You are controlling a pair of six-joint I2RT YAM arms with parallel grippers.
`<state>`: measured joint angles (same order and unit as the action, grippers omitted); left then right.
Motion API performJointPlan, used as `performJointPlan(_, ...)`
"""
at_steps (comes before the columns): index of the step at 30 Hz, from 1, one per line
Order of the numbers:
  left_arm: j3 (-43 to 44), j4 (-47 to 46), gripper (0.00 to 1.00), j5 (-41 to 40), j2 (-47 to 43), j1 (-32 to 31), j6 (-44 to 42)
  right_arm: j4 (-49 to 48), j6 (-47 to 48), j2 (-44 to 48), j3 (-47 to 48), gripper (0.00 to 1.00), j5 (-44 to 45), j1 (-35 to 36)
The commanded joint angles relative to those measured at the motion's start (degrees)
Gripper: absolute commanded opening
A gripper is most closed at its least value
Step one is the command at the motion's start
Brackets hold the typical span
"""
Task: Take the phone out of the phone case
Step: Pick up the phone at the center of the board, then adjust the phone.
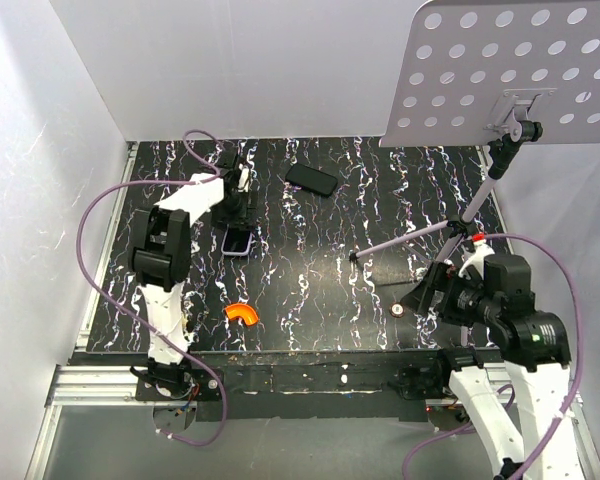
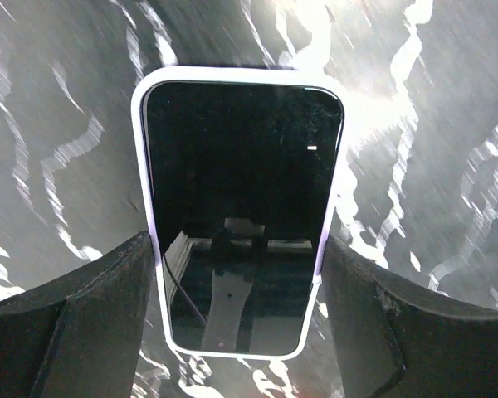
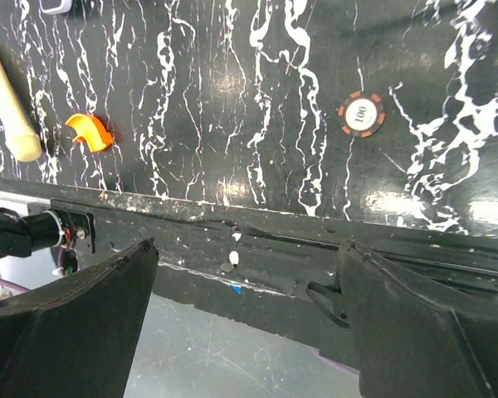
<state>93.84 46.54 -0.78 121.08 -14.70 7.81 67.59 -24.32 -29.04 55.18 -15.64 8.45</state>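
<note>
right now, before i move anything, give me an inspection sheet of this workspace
surface: black marbled table, white veins, nothing spilled
job's things: phone screen up, inside its pale phone case
clutter: orange curved piece; poker chip; black phone-shaped slab
claws: left claw straddles the phone case, contact unclear; right claw open, empty, over the near edge
cables: purple cables loop off both arms, clear of the phone
surroundings: white walls; perforated stand on the right

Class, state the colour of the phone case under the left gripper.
Pale lilac case; clearest in left wrist view.
</note>
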Motion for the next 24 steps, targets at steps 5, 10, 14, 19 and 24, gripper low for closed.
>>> performJointPlan(5, -18.85, -17.51, 0.00, 16.94, -25.25, -8.58, 10.19, -11.68, -6.35, -2.69, -8.41, 0.97, -8.79, 1.31)
performJointPlan(10, -31.69, -31.31, 0.00, 18.71, -35.98, -18.15, 12.93, -15.73, -8.37, -5.85, -10.09, 0.98, -9.76, 4.29)
performJointPlan(14, -37.23, -39.76, 0.00, 17.56, -41.79, -25.63, 10.57, -23.54, -12.94, -8.75, -12.46, 0.98, -14.50, 5.26)
performJointPlan(19, -40.75, -45.39, 0.00, 15.72, -47.15, -33.63, 0.91, -27.78, -19.01, -13.05, -10.36, 0.98, -13.90, 5.35)
performJointPlan(24, -43.39, -48.21, 0.00, 16.60, -50.76, -36.10, -5.96, -32.60, -23.66, -16.40, -9.03, 0.96, -15.99, 5.61)
